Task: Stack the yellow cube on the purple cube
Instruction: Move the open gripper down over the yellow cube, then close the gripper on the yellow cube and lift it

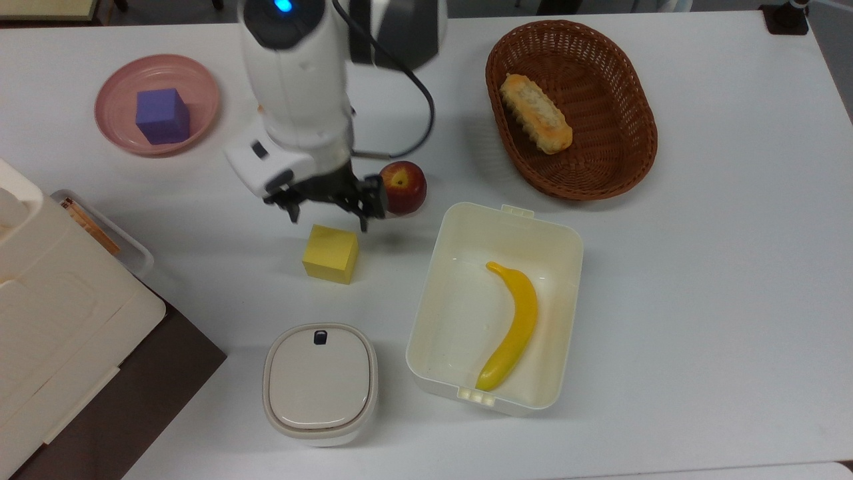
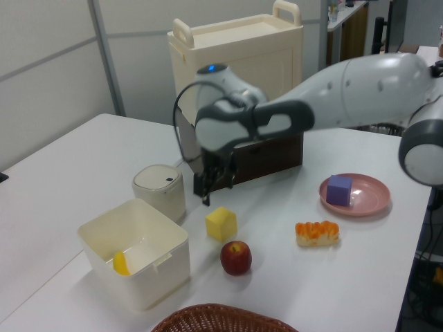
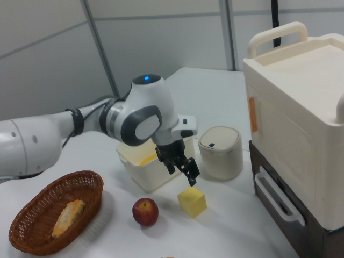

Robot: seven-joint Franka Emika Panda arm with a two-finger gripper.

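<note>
End effector (image 1: pixel 328 218): fingers apart, above yellow cube (image 1: pixel 330 254)
Purple cube (image 1: pixel 162 116): in pink plate (image 1: pixel 113 100)

The yellow cube (image 1: pixel 330 254) is a plain pale-yellow block, resting flat on the white table (image 1: pixel 700 280) near its middle, turned slightly askew to the table's edges (nothing touches it). The purple cube (image 1: pixel 162 116) is a plain violet block of similar size, sitting upright in a pink dish (image 1: pixel 116 89) near the top view's upper left corner of the table, well apart from the yellow one.
</note>
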